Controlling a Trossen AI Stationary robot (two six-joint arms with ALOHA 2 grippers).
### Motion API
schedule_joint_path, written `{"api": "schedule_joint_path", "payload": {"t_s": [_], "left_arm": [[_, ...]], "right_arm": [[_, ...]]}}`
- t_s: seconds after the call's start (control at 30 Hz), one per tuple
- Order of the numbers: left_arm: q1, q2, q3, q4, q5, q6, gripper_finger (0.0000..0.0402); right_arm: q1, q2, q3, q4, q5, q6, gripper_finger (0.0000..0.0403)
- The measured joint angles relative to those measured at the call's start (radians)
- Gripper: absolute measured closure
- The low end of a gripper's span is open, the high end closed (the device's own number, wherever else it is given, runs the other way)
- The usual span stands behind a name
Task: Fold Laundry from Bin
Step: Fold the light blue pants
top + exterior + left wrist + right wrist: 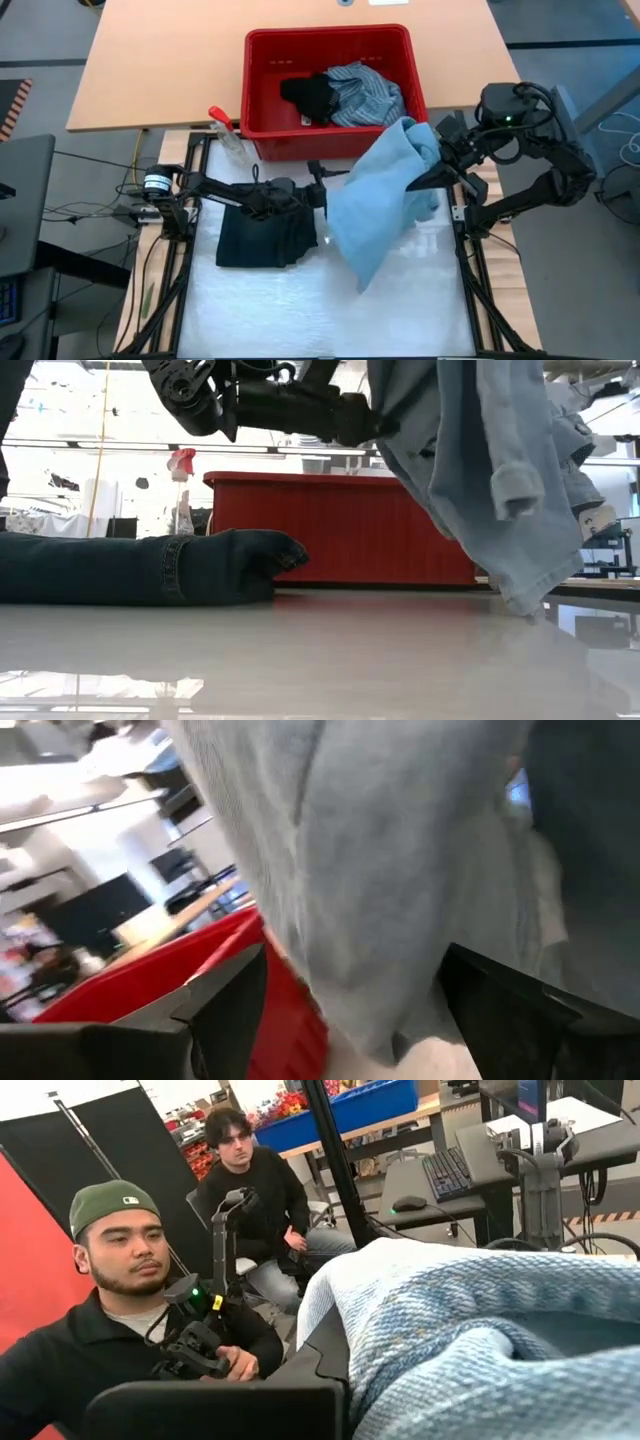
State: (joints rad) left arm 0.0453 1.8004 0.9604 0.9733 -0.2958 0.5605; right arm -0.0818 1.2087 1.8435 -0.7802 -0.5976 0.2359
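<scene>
A light blue denim garment hangs from my right gripper, which is raised at the table's right, near the bin's corner. My left gripper reaches in level from the left, open, one finger on either side of the garment's hanging left edge. Below the left arm a dark navy piece lies flat on the white table. The red bin stands behind; a striped shirt and a black piece lie in it. My right gripper is shut on the light blue garment's upper end. The cloth drapes over the fingers and hides the place of contact. The garment hangs slack below it, and its lower end reaches down close to the table. My left gripper has the cloth between its open fingers; I cannot tell whether it touches.
A clear spray bottle with a red trigger stands by the bin's left near corner. Black frame rails run along the table's left and right sides. Two people sit beyond the table in the right wrist view.
</scene>
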Motion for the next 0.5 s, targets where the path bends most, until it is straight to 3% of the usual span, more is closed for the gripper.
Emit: {"api": "schedule_joint_path", "payload": {"t_s": [0.1, 0.3, 0.5], "left_arm": [[-0.015, 0.003, 0.000, 0.009, -0.003, 0.022, 0.0120], [-0.022, 0.070, 0.012, 0.212, -0.053, 0.074, 0.0120], [-0.026, 0.103, 0.011, 0.384, -0.199, 0.182, 0.0144]], "right_arm": [[0.000, 0.001, 0.000, -0.003, -0.001, 0.000, 0.0366], [0.000, 0.005, 0.000, 0.002, -0.002, 0.000, 0.0365], [0.002, 0.008, 0.000, 0.006, -0.002, 0.000, 0.0365]]}}
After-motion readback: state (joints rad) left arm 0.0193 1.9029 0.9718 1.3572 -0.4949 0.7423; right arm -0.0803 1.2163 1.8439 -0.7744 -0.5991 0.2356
